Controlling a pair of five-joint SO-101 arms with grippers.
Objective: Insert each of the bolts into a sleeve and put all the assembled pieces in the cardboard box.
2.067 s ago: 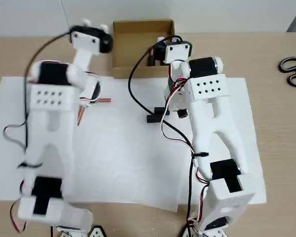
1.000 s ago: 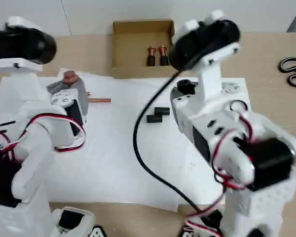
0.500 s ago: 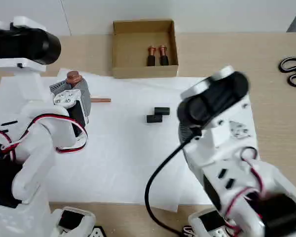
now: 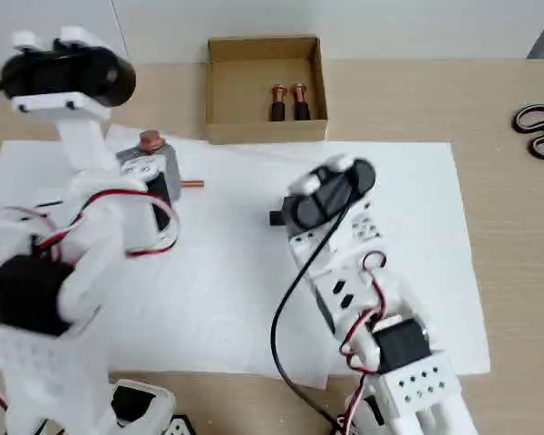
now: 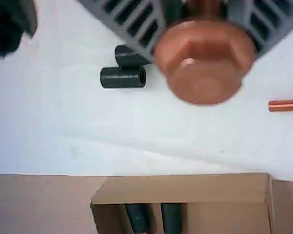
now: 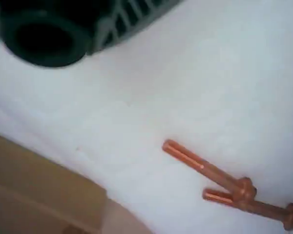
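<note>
1. The left gripper [image 4: 150, 161] hangs at about ten o'clock over the white sheet [image 4: 227, 299]. Its grey jaws are closed round the shank of a copper bolt [image 4: 150, 140], head upward.
2. A loose bolt [image 4: 192, 184] lies on the sheet, just at three o'clock from that gripper.
3. The right gripper [image 6: 68, 24] sits over the middle of the sheet, its jaws pinched on a black sleeve [image 6: 41, 41] seen end-on.
4. Two spare sleeves [image 5: 123, 77] lie touching on the sheet. From above, one pokes out at nine o'clock of the right arm.
5. The right wrist view shows a pair of bolts [image 6: 200, 165] on the sheet, one's head against the other's shank. I cannot tell whether one of them is that loose bolt.
6. The cardboard box [image 4: 219, 91] stands at twelve o'clock, just past the sheet's far edge. Two assembled pieces [image 4: 278, 101] sit side by side in its three o'clock half, copper heads toward twelve.
7. Scissors [image 4: 539, 127] lie at two o'clock on the table [image 4: 417, 100].
</note>
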